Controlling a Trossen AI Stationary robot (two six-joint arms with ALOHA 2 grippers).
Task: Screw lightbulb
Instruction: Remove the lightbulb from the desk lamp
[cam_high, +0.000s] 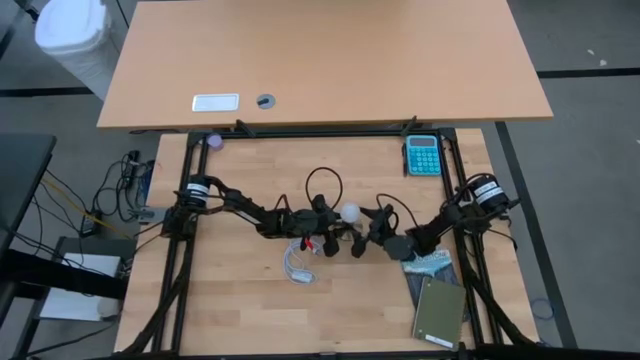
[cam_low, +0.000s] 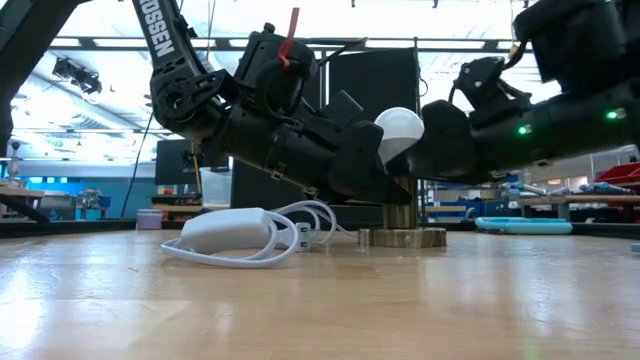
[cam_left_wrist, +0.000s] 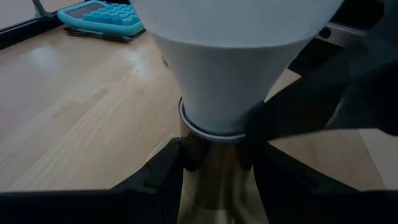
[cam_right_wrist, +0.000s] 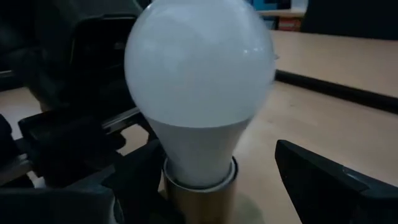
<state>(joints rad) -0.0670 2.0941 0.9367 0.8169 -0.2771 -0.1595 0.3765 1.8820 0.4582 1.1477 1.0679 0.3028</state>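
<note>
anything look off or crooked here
Nothing stands out. The lightbulb stands upright in its brass socket at mid-table, both grippers close around it, left and right. The white cord lies loosely coiled beside the socket.

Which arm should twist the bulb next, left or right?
Probably right. The bulb stands upright in the socket, and the right claw is open around its neck. The left claw grips the socket stem below, steadying it.
</note>
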